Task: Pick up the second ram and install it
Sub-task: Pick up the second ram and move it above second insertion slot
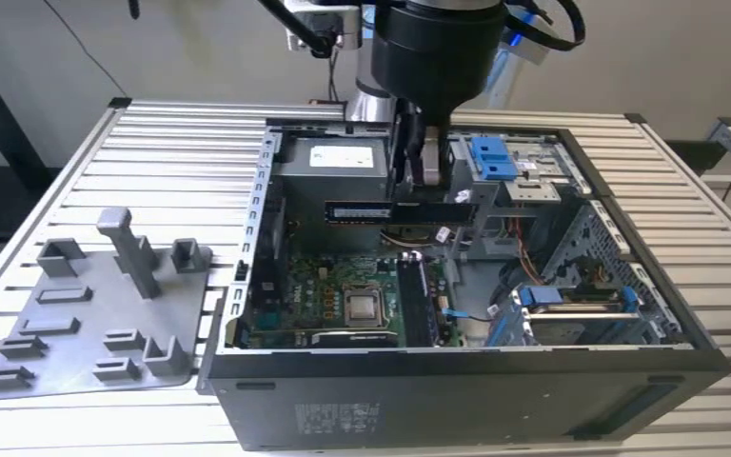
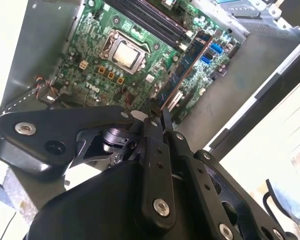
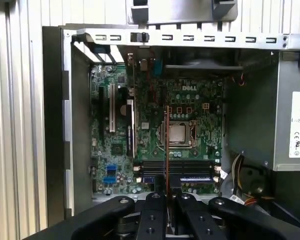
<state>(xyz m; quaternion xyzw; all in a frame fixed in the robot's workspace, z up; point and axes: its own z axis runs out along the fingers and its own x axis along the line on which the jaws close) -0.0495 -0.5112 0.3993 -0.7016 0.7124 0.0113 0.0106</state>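
Black over green: holding second ram [image 1: 359,211] clamped in gripper [image 1: 419,190] above motherboard [image 1: 327,286]; pickup done, seating left.

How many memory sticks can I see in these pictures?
2. One memory stick is held crosswise by the gripper above the open case. The other stick seems seated in a slot near the processor. More may be hidden.
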